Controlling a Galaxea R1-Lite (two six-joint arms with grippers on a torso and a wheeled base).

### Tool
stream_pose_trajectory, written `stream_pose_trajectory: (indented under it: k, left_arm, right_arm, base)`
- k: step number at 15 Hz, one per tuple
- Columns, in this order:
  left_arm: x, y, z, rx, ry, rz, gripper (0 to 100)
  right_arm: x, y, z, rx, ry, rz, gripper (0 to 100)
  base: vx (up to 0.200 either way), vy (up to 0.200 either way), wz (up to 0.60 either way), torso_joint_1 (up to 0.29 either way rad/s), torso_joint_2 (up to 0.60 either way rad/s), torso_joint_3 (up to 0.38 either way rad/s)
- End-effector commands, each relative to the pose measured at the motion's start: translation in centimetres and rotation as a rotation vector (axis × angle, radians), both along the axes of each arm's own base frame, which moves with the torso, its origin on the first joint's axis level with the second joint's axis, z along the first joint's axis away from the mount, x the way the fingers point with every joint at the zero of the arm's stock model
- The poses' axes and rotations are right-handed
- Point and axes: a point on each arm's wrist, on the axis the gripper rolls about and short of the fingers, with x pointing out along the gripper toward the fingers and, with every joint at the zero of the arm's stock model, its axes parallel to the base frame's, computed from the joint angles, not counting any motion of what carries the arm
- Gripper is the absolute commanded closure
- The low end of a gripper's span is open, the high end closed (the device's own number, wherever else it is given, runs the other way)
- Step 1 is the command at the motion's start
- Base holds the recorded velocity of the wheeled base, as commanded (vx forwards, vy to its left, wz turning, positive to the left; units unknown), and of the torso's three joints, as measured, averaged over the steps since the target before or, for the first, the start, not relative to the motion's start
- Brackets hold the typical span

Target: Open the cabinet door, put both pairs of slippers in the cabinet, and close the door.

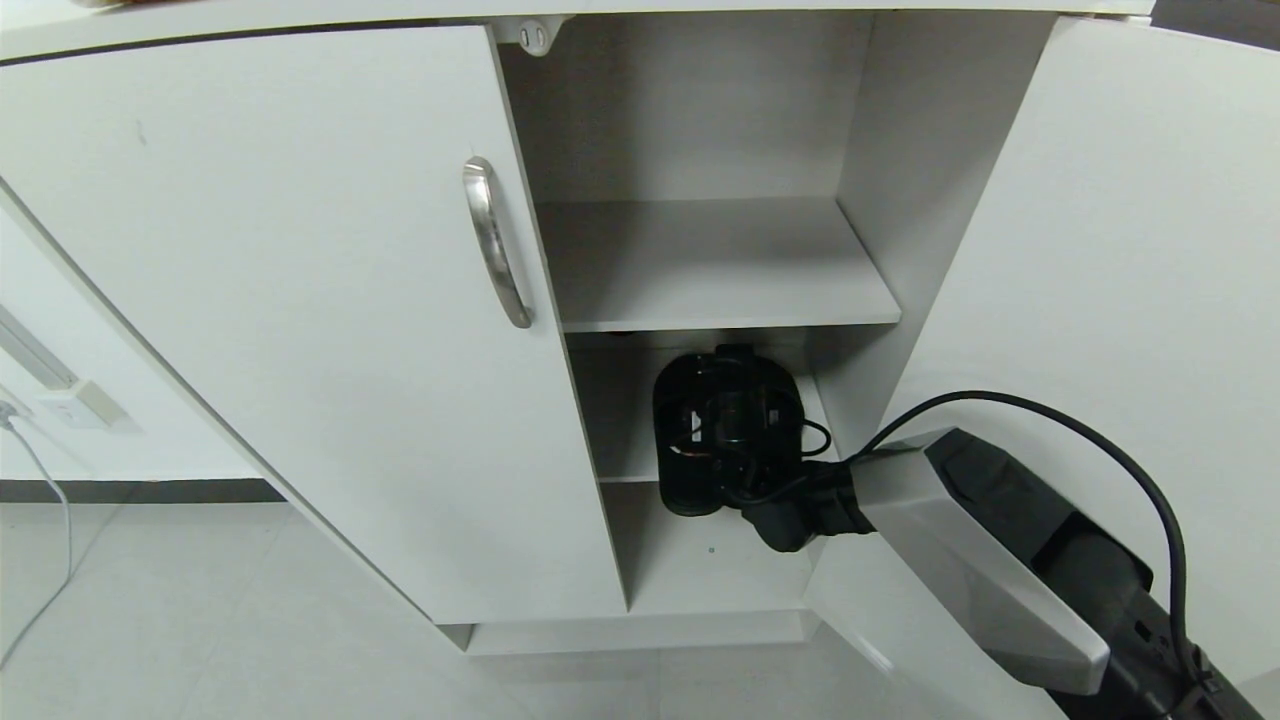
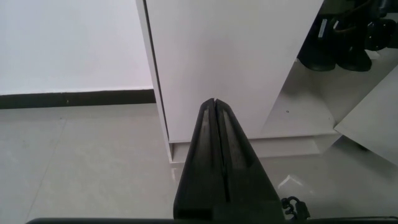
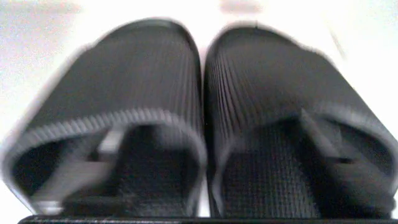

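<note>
Before white cabinet [image 1: 250,250], pale tiled floor [image 1: 150,620]

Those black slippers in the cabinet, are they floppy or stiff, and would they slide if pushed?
The black slippers look ribbed and rubbery, so probably light, a bit bendy, not fragile. Low and wide, they seem unlikely to roll or tip; on the smooth white shelf they'd likely slide when pushed.
</note>
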Motion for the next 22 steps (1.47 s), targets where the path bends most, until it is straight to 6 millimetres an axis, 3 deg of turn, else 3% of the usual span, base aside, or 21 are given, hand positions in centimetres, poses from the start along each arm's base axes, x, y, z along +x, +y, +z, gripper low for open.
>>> stream_pose_trajectory:
  k: [1,3,6,10,19,22]
  left_arm:
    - [0.0,0.0,0.0,0.000,0.002,0.001,100]
    - [0.0,0.0,0.0,0.000,0.002,0.001,100]
    - [0.0,0.0,0.0,0.003,0.002,-0.001,100]
    - [0.0,0.0,0.0,0.003,0.002,-0.001,100]
    - [0.0,0.0,0.0,0.003,0.002,-0.002,100]
    - [0.0,0.0,0.0,0.003,0.001,-0.002,100]
  right_arm:
    - [-1.0,-0.4,0.9,-0.002,0.004,0.005,0]
    - [-2.4,-0.7,1.5,0.004,-0.004,0.014,0]
    - [-7.3,-1.9,2.5,-0.007,0.009,0.059,0]
    - [-12.3,-3.3,1.8,-0.019,0.022,0.114,0]
    - [-13.9,-3.3,0.5,-0.020,0.023,0.142,0]
    - [-14.1,-3.1,0.3,-0.025,0.028,0.148,0]
  base:
    - [0.000,0.000,0.00,0.000,0.00,0.000]
    - [0.000,0.000,0.00,0.000,0.00,0.000]
    - [0.000,0.000,0.00,0.000,0.00,0.000]
    - [0.000,0.000,0.00,0.000,0.00,0.000]
    - [0.000,0.000,0.00,0.000,0.00,0.000]
    - [-0.200,0.000,0.00,0.010,0.00,0.001]
